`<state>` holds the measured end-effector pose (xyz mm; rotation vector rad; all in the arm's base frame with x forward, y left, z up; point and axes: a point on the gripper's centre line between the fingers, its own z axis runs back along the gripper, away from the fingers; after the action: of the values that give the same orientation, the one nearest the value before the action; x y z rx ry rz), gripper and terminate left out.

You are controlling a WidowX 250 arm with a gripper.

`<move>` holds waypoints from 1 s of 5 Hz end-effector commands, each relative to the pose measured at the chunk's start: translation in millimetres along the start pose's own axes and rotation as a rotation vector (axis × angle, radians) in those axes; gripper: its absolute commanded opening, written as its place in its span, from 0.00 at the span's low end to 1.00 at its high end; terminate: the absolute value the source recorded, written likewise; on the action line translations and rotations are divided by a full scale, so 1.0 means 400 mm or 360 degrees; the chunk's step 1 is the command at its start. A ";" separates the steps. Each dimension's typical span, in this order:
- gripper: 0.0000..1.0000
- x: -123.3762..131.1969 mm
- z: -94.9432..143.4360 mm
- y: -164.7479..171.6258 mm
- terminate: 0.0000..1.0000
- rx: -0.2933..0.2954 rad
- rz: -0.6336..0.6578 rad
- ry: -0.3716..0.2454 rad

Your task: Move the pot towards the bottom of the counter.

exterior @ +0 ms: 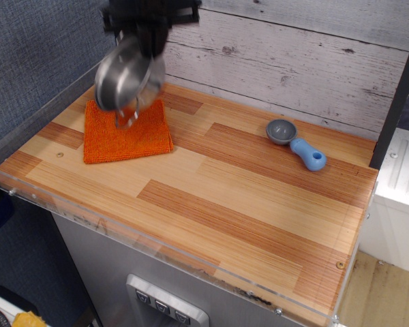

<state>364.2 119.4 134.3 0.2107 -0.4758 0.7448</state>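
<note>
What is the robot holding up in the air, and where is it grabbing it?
The gripper holds the steel pot by its upper rim, tilted above the orange cloth.

Single fixed view, no second camera, so no overlap between views. Camera sits high, off the near-right corner of the counter (pixel 211 204), looking down and across at an angle toward the whitewashed plank wall (pixel 307 61) at the back. Mid distance: whole wooden top fits in frame, with the clear acrylic rim (pixel 157 248) running diagonally along the near edge. Grey fabric panel (pixel 34 61) fills the left side. The metal cabinet front (pixel 123 272) shows below the near edge. Top of frame cuts off the arm above the gripper (pixel 148 34); the right edge catches a white unit (pixel 399 184).
</note>
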 end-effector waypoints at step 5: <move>0.00 -0.341 0.189 -0.130 0.00 -0.0615 -0.0866 0.0042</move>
<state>290.8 -30.3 119.0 -0.0365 -0.4649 0.1217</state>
